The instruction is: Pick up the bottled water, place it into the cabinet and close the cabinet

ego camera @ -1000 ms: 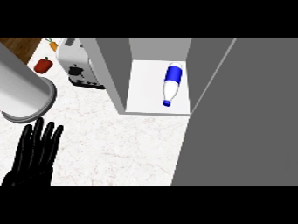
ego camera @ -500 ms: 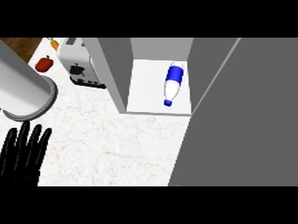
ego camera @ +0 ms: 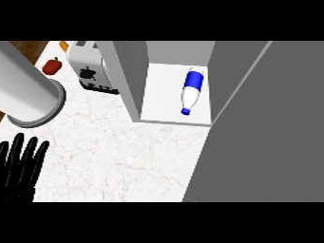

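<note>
The water bottle [ego camera: 192,90], white with a blue label and blue cap, lies on its side on the white floor of the cabinet [ego camera: 171,114], cap toward me. The grey cabinet door [ego camera: 276,137] fills the right half of the head view, swung partway across the opening. My left hand [ego camera: 14,168] shows at the lower left over the marble counter, fingers straight and spread, holding nothing, far from the bottle. My right hand is not in view.
A large white cylinder [ego camera: 17,90] stands at the left. A toaster [ego camera: 90,69] sits beside the cabinet's left wall [ego camera: 126,76], with a red pepper [ego camera: 52,66] and an orange item [ego camera: 64,45] to its left. Marble counter [ego camera: 122,161] lies between.
My left hand has drifted left and down toward the lower left corner. The bottle stays where it was in the cabinet, and the door looks unchanged.
</note>
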`<state>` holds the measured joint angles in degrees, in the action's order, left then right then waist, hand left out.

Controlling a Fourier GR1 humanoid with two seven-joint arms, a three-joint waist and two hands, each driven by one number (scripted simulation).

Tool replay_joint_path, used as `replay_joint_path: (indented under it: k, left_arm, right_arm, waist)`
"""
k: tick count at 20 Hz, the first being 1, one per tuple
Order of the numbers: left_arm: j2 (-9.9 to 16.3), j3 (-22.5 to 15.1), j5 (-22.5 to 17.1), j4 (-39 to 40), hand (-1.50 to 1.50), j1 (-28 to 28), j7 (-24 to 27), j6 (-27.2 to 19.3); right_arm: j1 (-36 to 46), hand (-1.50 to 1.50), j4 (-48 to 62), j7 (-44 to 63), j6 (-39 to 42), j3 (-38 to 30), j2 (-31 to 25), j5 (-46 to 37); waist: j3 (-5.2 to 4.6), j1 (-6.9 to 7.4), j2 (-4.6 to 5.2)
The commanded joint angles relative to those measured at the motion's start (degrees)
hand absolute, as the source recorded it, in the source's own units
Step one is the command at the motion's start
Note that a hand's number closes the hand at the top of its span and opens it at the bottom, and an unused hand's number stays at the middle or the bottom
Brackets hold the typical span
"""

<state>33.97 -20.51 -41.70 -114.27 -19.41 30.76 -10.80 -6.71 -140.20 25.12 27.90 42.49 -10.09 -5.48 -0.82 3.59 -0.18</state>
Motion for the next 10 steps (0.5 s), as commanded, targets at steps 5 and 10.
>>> replay_joint_path:
  k: [5, 10]
  left_arm:
    - [1.37, 0.85, -0.89, -0.94, -1.50, -1.82, 0.24, 2.27]
    - [1.26, 1.61, -1.40, -1.11, -1.50, -1.44, 0.87, 3.15]
  right_arm:
    - [5.11, 1.50, 6.11, 2.92, -8.83, 3.05, 9.57, -2.13]
    - [4.14, 1.50, 6.79, 2.22, -9.51, 2.54, 9.57, 2.29]
  waist:
    - [0.06, 1.41, 0.27]
    - [0.06, 2.24, 1.06]
